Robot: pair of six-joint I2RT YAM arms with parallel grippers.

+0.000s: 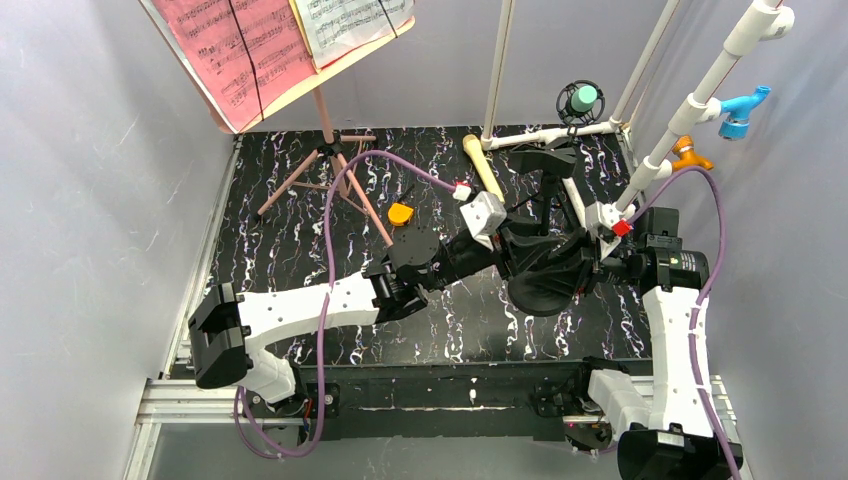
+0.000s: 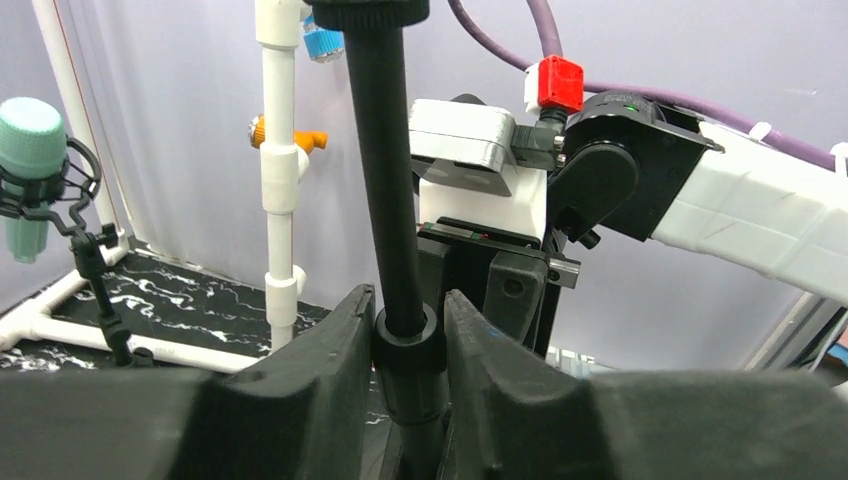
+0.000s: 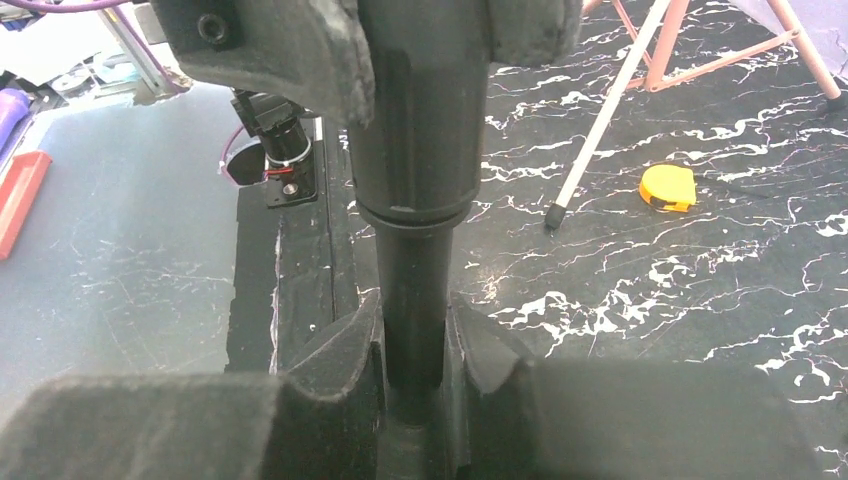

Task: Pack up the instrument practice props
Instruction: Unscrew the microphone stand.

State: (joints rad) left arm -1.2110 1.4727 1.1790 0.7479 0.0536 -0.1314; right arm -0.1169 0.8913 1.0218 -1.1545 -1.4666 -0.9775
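Note:
A black telescopic stand pole [image 2: 385, 150] is held upright between both arms over the middle of the mat. My left gripper [image 2: 408, 312] is shut on the pole's black collar. My right gripper [image 3: 413, 335] is shut on the thinner tube just below the thick sleeve [image 3: 415, 120]. The pole's round black base [image 1: 545, 292] hangs under the two grippers. The pink music board [image 1: 262, 95] stands at the back left on pink tripod legs [image 1: 335, 170], carrying a pink sheet [image 1: 235, 45] and a white sheet [image 1: 345, 25]. A beige microphone [image 1: 483, 165] lies on the mat. A teal microphone [image 1: 583, 98] sits in a black mount.
The white pipe frame [image 1: 700, 90] with blue and orange fittings rises at the back right, close behind the grippers. A yellow tape measure [image 1: 400, 213] lies on the black marbled mat [image 1: 280, 250] near the tripod's legs. Grey walls close in both sides.

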